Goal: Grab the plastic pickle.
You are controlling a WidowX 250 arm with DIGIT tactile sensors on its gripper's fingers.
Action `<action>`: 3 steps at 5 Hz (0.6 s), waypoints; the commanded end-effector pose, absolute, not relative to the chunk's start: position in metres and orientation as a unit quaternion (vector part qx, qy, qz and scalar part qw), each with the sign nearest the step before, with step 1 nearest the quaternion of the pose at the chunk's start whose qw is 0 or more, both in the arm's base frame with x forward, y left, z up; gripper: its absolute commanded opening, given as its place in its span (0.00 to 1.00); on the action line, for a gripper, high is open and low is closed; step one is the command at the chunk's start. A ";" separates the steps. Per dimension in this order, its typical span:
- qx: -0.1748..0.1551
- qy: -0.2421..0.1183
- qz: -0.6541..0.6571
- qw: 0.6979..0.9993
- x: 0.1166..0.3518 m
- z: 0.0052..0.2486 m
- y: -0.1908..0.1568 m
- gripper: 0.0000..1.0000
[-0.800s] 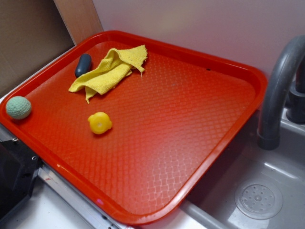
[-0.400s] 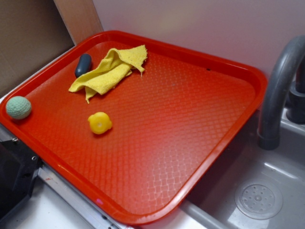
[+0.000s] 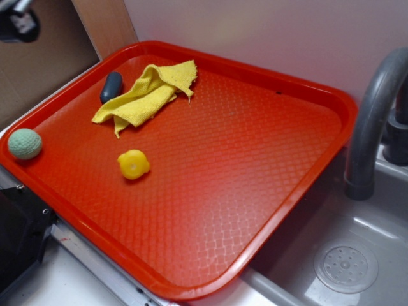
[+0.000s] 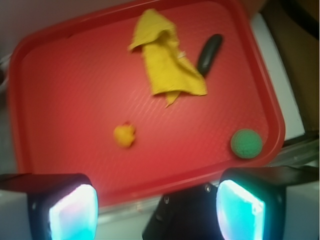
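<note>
With its two fingers spread and empty, the gripper (image 4: 157, 212) hangs high above the red plastic tray (image 3: 331, 102), so the approach is only starting: next it must descend onto the dark oblong plastic pickle (image 3: 111, 87) touching the crumpled yellow cloth (image 3: 148, 94).

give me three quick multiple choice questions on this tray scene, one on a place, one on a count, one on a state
1. The plastic pickle lies:
A. beside the yellow cloth
B. in the sink
C. on the green ball

2. Loose items on the red tray:
A. two
B. four
C. six

3. The gripper is:
A. shut on the pickle
B. shut on the cloth
C. open, holding nothing

Answers:
1. A, its end touches the cloth's edge near the tray's far corner.
2. B, pickle, cloth, ball, small yellow toy.
3. C, wrist view shows fingers apart, nothing between.
</note>
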State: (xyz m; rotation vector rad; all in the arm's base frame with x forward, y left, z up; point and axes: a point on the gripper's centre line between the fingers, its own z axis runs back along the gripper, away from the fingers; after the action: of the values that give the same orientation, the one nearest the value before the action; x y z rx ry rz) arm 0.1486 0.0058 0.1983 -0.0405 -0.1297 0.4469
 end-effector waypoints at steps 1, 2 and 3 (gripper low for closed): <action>0.009 -0.140 0.334 0.932 0.193 0.157 0.069 1.00; -0.005 -0.183 0.347 0.920 0.216 0.140 0.091 1.00; 0.019 -0.189 0.365 0.911 0.232 0.119 0.106 1.00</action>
State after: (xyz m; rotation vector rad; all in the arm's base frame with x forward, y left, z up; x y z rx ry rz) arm 0.2307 0.0993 0.1069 0.0403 -0.3506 0.7486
